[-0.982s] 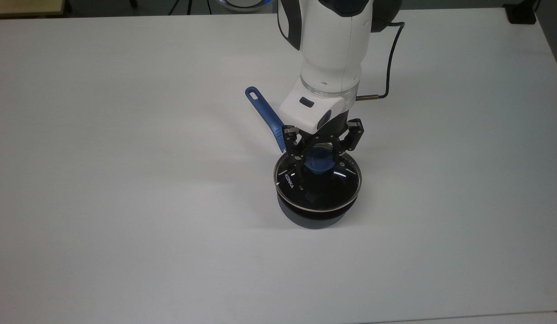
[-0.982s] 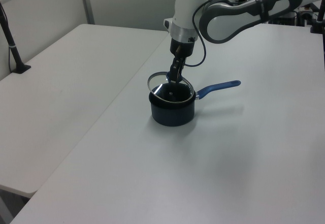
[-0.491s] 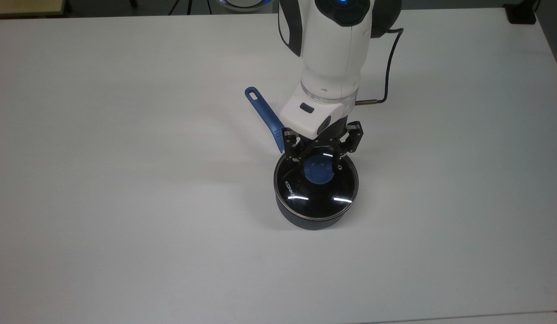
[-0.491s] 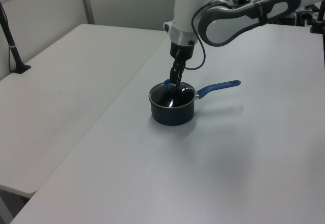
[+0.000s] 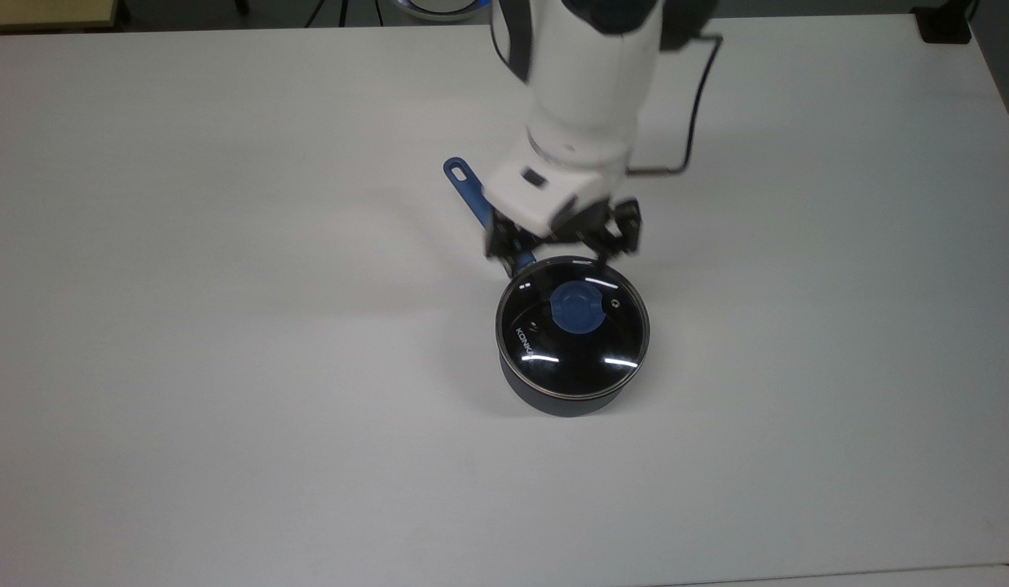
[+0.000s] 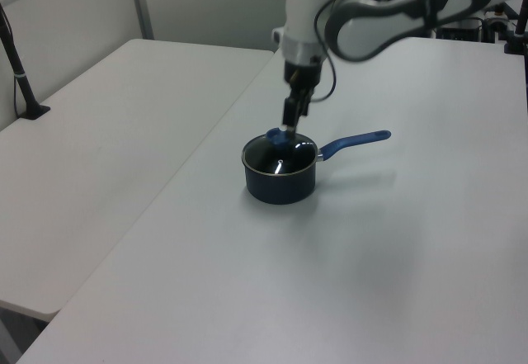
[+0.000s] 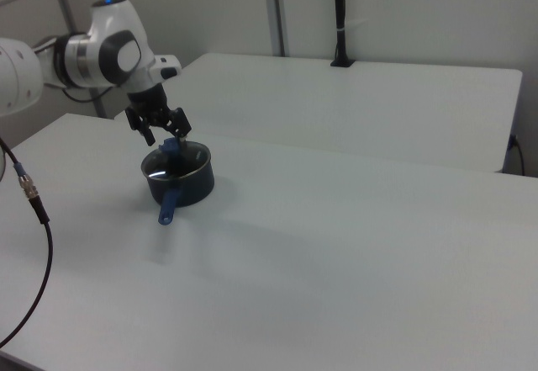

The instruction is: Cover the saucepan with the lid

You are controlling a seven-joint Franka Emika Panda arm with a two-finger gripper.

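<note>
We judge the round clear glass lid (image 5: 573, 329), seated flat on the dark navy saucepan (image 6: 280, 179), rigid, slick and breakable; its blue centre knob (image 5: 578, 309) is the only sensible hold. The gripper (image 5: 563, 236) hangs above the saucepan's handle side, jaws spread and empty.

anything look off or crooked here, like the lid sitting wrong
Nothing stands out. The lid sits flat and centred on the saucepan, its rim matching the pan's all round. The gripper is open above it, clear of the blue knob. Nothing is spilled on the table.

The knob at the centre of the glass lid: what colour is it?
Blue, clearest in the top view.
</note>
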